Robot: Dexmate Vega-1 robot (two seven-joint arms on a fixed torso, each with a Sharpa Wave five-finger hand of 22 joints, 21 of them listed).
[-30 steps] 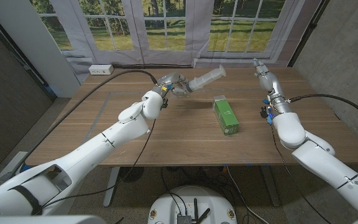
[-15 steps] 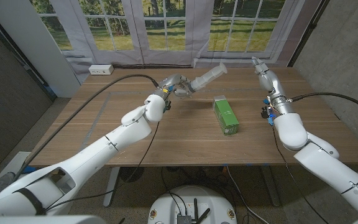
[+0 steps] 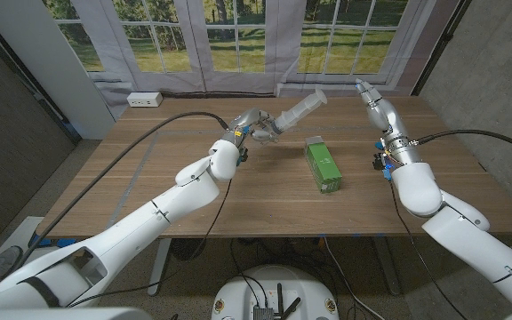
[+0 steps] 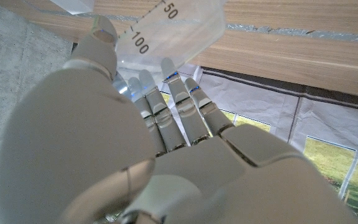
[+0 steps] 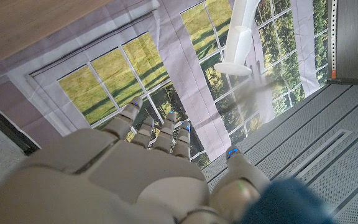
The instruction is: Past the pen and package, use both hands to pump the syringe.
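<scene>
A large clear syringe point(image 3: 296, 110) hangs above the far middle of the table, tilted up toward the right. My left hand point(image 3: 252, 124) grips its barrel at the lower end. In the left wrist view the barrel point(image 4: 166, 17) with its 50 and 100 marks lies across the fingers of my left hand point(image 4: 135, 143). My right hand point(image 3: 370, 96) is raised at the far right with its fingers apart, a short gap from the syringe's upper end. The right wrist view shows the white plunger end point(image 5: 240, 43) beyond my right hand point(image 5: 135, 162), not touching it. A green package point(image 3: 323, 165) lies on the table below.
A white power strip point(image 3: 144, 100) sits at the table's far left corner. A black cable point(image 3: 163, 120) runs along my left arm. Windows and a grey curtain stand behind the wooden table point(image 3: 256, 200).
My left hand has carried the syringe a little to the right and toward the front. My right hand has drifted slightly left toward the syringe's upper end.
</scene>
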